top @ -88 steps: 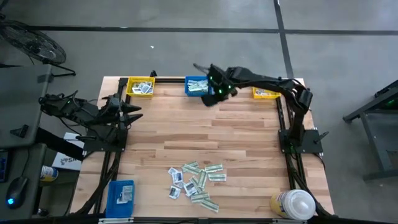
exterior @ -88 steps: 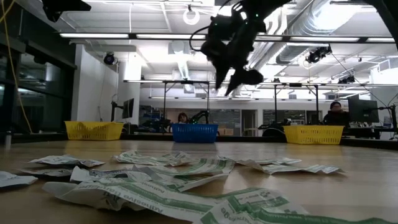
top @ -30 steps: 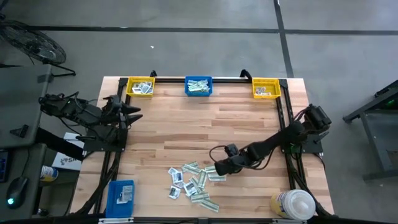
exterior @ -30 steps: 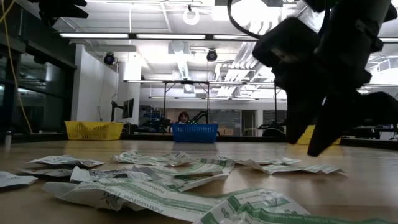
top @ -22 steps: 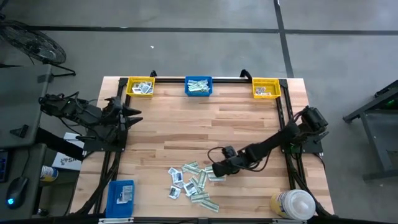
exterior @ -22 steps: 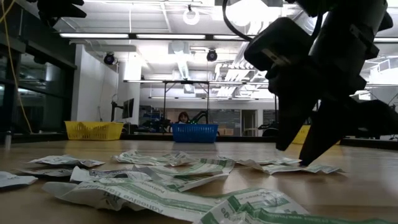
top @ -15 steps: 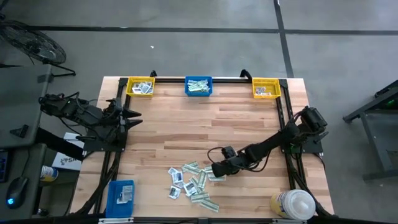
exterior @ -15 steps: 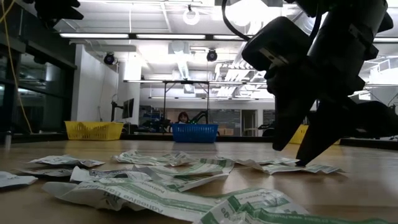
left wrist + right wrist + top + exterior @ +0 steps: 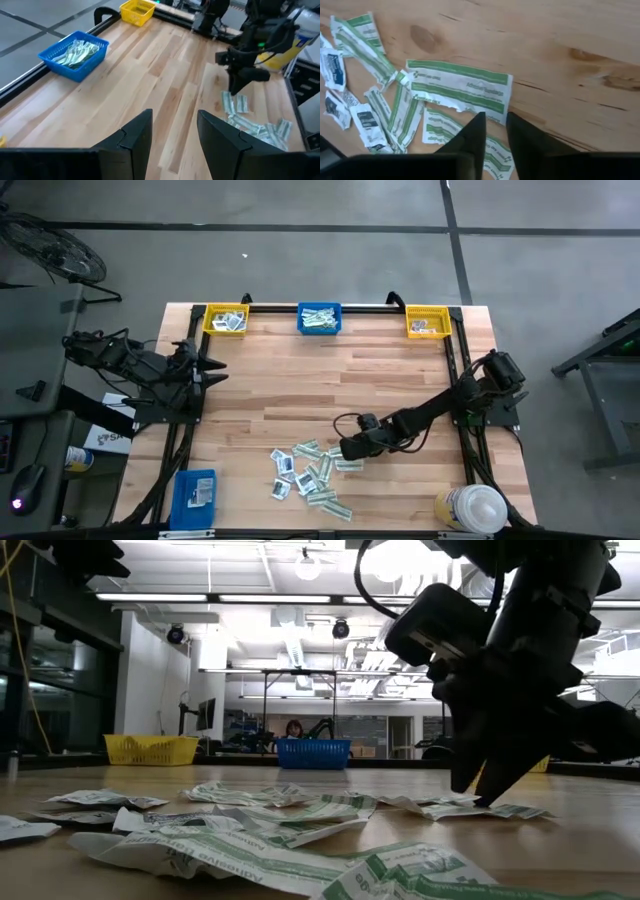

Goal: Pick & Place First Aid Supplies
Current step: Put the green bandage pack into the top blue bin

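Note:
The first aid supplies [image 9: 310,470] lie as a loose pile of small flat packets on the wooden table, near its front edge. Some are white squares, others green-and-white strips. My right gripper [image 9: 347,450] stands at the pile's far right corner, its fingers drawing together on one green-and-white strip [image 9: 460,90]. In the low view its tips [image 9: 478,795] reach down to that strip [image 9: 455,806]. My left gripper [image 9: 175,130] waits open, high over the table's left edge [image 9: 215,365], touching nothing. My right gripper is closing on the green-and-white strip at its long edge nearest the fingers [image 9: 492,119], only at the fingertips [image 9: 479,122]. The fingers slant steeply down, coming from the table's right side. The strip lies flat on the table among its neighbours.
Three small bins stand along the far edge: yellow [image 9: 226,319], blue [image 9: 319,318], yellow [image 9: 428,323]. A blue bin [image 9: 196,491] sits at the near left and a white-capped bottle [image 9: 470,508] at the near right. Bare wood lies between the pile and the bins.
My right gripper has come down from the far blue bin onto the pile's right edge and its fingers have closed from a clear gap to nearly together. The packets lie where they were.

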